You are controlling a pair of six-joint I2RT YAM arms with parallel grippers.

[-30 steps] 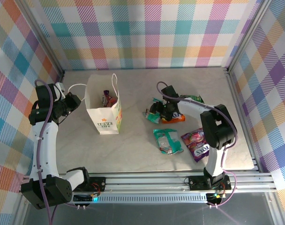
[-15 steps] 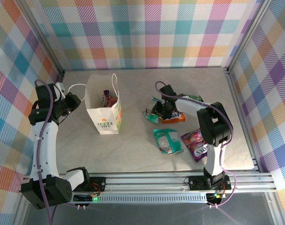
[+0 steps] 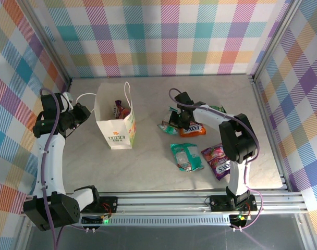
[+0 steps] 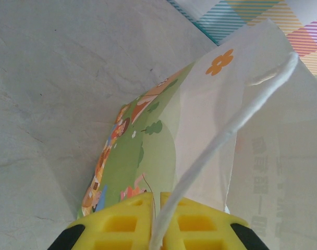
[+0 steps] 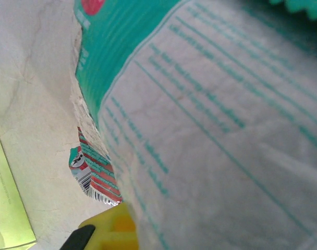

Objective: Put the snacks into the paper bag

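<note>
Some snacks sit in the paper bag, more packets wait on the counter; left jaws pinch its handle, right jaws I can't tell.

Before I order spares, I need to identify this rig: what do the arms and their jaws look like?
Both the left arm and the right arm have white links joined by black joint housings, with a purple cable looped along each. The jaws are bright yellow plastic with square moulded recesses, black at the outer corners.
</note>
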